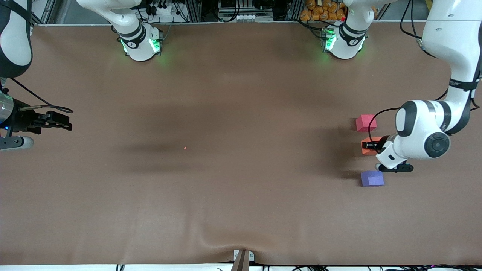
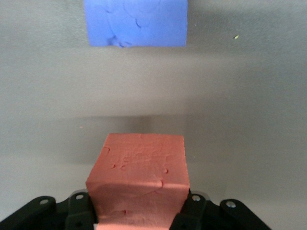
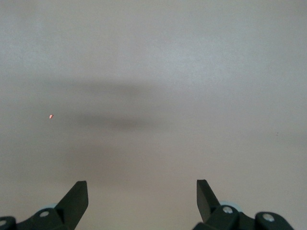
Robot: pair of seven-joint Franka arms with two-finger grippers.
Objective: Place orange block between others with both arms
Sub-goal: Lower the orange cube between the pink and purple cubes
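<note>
My left gripper (image 1: 373,145) is shut on the orange block (image 1: 367,146), low over the table toward the left arm's end. The block sits in line between the red-pink cube (image 1: 366,123), farther from the front camera, and the purple-blue cube (image 1: 372,178), nearer to it. In the left wrist view the orange block (image 2: 139,167) fills the space between the black fingers (image 2: 78,211), with the purple-blue cube (image 2: 135,21) ahead on the table. My right gripper (image 1: 68,122) waits open and empty at the right arm's end; its view shows the gripper (image 3: 141,191) over bare table.
The brown table cover (image 1: 241,188) has a wrinkle at its front-camera edge (image 1: 226,241). A tiny red speck (image 1: 185,147) lies mid-table and also shows as a speck (image 3: 51,116) in the right wrist view. Both green-lit bases (image 1: 141,45) stand along the back edge.
</note>
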